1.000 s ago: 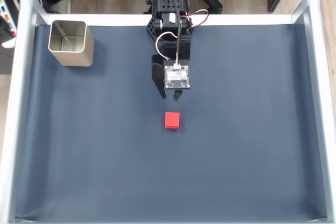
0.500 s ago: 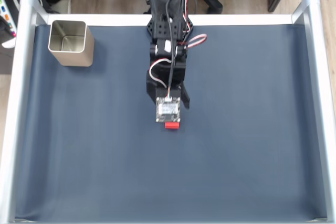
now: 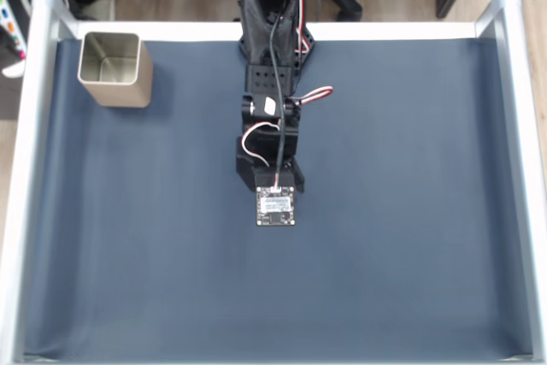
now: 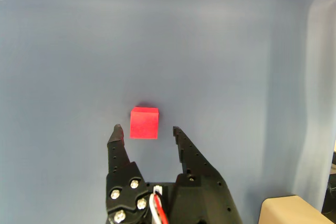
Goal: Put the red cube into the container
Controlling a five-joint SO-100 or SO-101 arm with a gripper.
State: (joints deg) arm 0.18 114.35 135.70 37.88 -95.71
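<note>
I've got the gripper (image 4: 146, 129) hanging over the mat, fingers spread apart with nothing between them yet. In the wrist view the red cube (image 4: 144, 123) sits just left of centre, right ahead of the two fingertips and lined up with the gap, though a touch closer to the left one. In the fixed view the arm (image 3: 270, 108) reaches down from the top edge and its camera board (image 3: 276, 207) sits at mid-frame, covering the spot where the cube lies. The container (image 3: 114, 67) stands in the upper left of that view, well apart from the arm.

My worry from here: the cube looks about half as wide as the opening, but if I come down off-centre the left fingertip (image 4: 116, 131) could land on the top face or nudge it sideways instead of straddling it. It's small, with flat plain sides, and I'd judge it could skate on the mat or twist out if I close on a corner. Later, on the carry to the tin, a weak pinch might drop it short.

The cube is solid bright red, crisp-edged, unmarked. The mat (image 3: 410, 211) is dark blue, matte, cloth-like. The fingers are black plastic, tapered, the right one dotted with small holes. The tin is thin, shiny, silver-beige metal, square with rounded corners, open on top.
</note>
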